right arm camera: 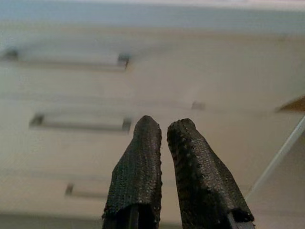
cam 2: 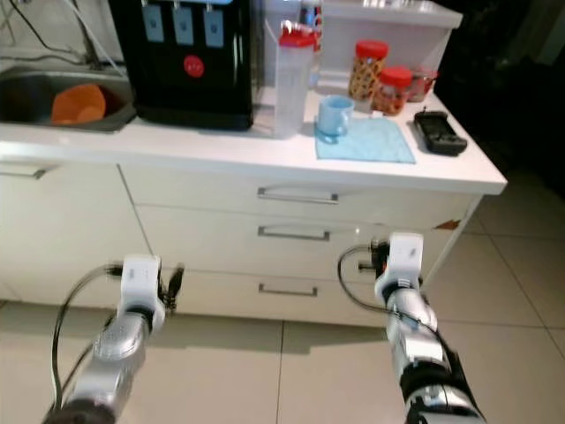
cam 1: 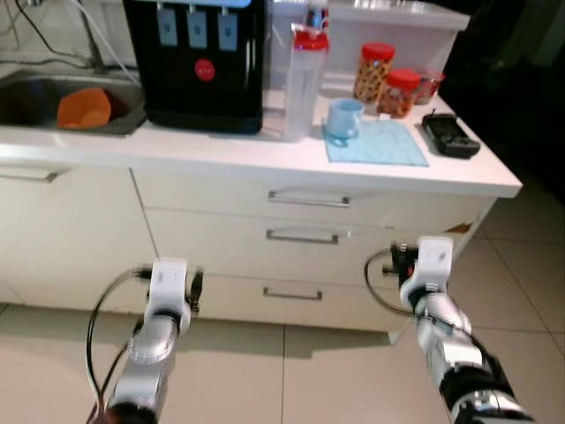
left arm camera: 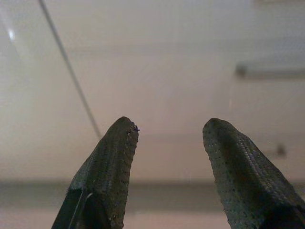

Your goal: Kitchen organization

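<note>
We see two red-lidded jars on the bench, one orange bowl in the sink; left claw open, right claw closed, empty.

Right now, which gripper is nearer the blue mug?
Right. The right gripper sits below the blue mug, slightly to its right; the left gripper hangs lower, far left.

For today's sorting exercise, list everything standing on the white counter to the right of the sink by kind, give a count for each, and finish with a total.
Black water dispenser: 1
Clear bottle with red lid: 1
Slim colourful bottle behind it: 1
Blue mug: 1
Blue cloth: 1
Red-lidded jars: 2
Small jar behind them: 1
Black tray-like item: 1
Total: 9
</note>
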